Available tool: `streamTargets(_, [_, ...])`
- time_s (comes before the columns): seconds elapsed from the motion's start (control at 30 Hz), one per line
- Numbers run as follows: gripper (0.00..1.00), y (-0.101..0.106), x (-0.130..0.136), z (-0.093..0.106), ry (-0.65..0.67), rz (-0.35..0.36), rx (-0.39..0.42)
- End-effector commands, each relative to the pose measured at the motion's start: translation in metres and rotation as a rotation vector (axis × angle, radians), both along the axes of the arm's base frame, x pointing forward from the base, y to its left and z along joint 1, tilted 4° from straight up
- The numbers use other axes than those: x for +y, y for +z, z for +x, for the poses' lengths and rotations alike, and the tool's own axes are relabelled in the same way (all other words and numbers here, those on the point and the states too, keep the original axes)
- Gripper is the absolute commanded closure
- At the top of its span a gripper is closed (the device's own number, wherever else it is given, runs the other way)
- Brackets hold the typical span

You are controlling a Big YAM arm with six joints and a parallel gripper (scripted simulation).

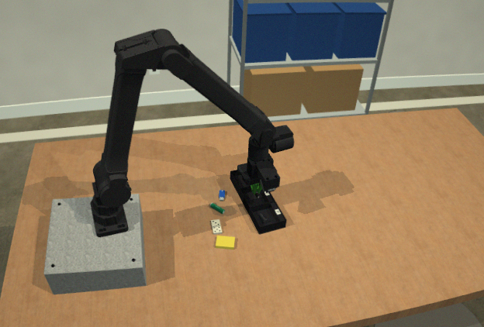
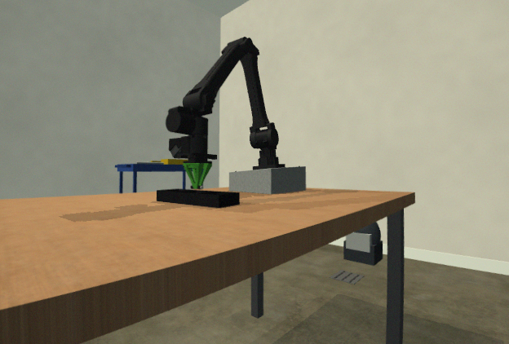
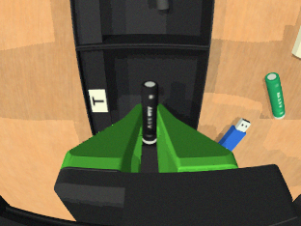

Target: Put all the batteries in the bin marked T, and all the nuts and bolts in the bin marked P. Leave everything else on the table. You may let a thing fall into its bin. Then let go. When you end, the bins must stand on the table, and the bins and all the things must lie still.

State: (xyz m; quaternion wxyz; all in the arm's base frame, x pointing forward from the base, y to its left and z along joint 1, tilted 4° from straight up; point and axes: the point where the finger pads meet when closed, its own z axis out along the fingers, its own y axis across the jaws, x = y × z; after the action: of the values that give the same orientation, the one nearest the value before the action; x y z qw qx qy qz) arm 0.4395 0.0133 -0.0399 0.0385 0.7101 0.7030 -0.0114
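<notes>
My gripper [image 1: 257,194] [image 2: 196,187] [image 3: 150,111] is shut on a black battery [image 3: 150,125], with its green fingers on both sides of it. It holds the battery above the bin marked T [image 3: 130,68]. The bin in front of it [image 1: 271,222] [image 3: 145,19] joins it in one black row; its label is too small to read. A dark grey piece [image 1: 263,217] [image 3: 162,4] lies in that bin, only partly seen in the wrist view. A green battery [image 1: 217,208] [image 3: 275,96] lies on the table beside the row.
Beside the row on the arm-base side lie a blue USB stick [image 1: 222,194] [image 3: 232,137], a white domino [image 1: 216,226] [image 3: 298,45] and a yellow block [image 1: 225,242]. The grey base block [image 1: 93,252] [image 2: 250,181] stands farther left in the top view.
</notes>
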Motion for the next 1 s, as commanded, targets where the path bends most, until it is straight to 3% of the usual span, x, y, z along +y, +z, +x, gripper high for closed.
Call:
streamTargets(0.0, [0.96,-0.014,-0.006,-0.004,-0.003,-0.005,0.007])
streamTargets(0.33, [0.96,-0.03,-0.007,-0.004,0.002,-0.006,0.008])
streamTargets(0.77, [0.96,-0.026,-0.003,-0.002,0.008,-0.005,-0.002])
streamTargets(0.8, [0.77,-0.026,-0.003,-0.002,0.008,-0.005,-0.001])
streamTargets(0.97, [0.77,-0.025,-0.003,-0.002,0.008,-0.005,-0.001])
